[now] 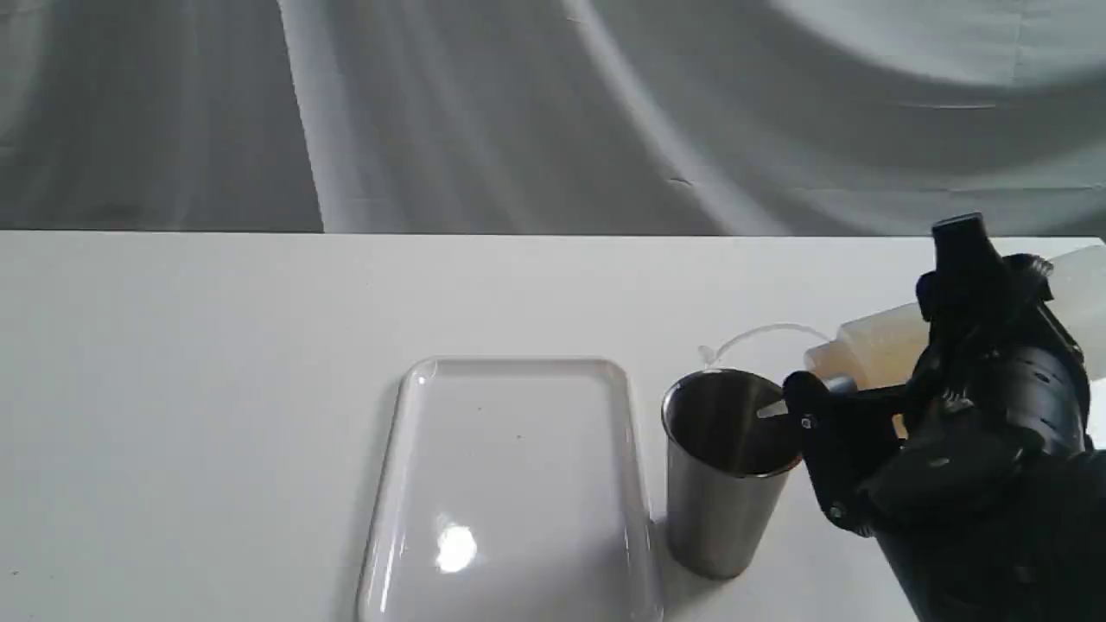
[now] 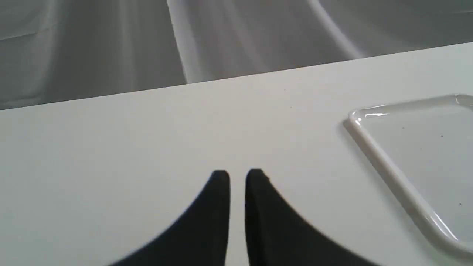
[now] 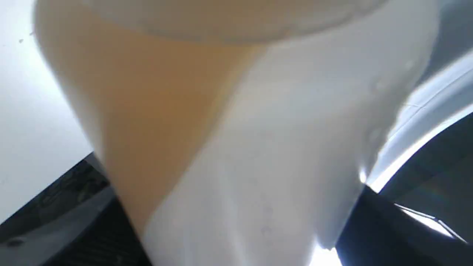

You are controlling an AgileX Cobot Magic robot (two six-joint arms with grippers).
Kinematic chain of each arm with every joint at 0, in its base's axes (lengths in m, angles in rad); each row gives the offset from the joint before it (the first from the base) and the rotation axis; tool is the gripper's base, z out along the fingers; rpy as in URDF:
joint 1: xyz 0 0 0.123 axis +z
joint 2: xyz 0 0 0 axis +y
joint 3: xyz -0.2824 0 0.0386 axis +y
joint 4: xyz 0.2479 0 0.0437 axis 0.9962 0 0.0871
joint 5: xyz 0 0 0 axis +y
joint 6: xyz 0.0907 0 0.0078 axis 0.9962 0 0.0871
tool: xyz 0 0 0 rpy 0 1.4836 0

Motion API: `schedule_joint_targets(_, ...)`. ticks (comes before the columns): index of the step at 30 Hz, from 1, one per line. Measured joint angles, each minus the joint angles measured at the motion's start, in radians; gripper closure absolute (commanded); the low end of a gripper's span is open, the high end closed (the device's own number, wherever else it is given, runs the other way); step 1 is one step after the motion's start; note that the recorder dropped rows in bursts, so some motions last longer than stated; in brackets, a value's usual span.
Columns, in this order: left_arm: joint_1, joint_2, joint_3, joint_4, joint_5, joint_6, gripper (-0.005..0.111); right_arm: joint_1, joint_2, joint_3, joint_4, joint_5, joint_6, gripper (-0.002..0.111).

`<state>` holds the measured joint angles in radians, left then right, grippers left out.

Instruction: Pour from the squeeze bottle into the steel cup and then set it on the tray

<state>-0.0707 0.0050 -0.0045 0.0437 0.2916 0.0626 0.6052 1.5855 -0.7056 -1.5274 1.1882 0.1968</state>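
The squeeze bottle (image 1: 873, 350) lies tilted almost flat in my right gripper (image 1: 894, 341), which is shut on its body. Its nozzle (image 1: 772, 409) reaches over the rim of the steel cup (image 1: 721, 492), and the thin cap strap (image 1: 765, 331) loops above. In the right wrist view the bottle (image 3: 236, 129) fills the picture, with amber liquid pooled on one side. The cup stands upright just right of the clear tray (image 1: 518, 449). My left gripper (image 2: 237, 177) hovers over bare table left of the tray (image 2: 388, 166), its fingers nearly together with nothing between them. It does not show in the exterior view.
A white table (image 1: 216, 389) carries everything, and a grey draped cloth (image 1: 518, 112) hangs behind its far edge. The cup stands close to the tray's right rim. My right arm's black body (image 1: 994, 484) fills the lower right corner.
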Motion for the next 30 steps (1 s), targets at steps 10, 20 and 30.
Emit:
schedule_joint_targets(10, 0.000, 0.000, 0.000, 0.000, 0.000, 0.000, 0.098, 0.000, 0.000, 0.000, 0.022, 0.000, 0.207, 0.055)
schedule_joint_targets(20, 0.000, 0.000, 0.000, 0.000, 0.000, 0.000, 0.098, 0.000, 0.000, 0.000, 0.074, 0.000, 0.448, 0.055)
schedule_joint_targets(30, 0.000, 0.000, 0.000, 0.000, 0.000, 0.000, 0.098, 0.000, 0.000, 0.000, 0.106, 0.000, 0.698, 0.055)
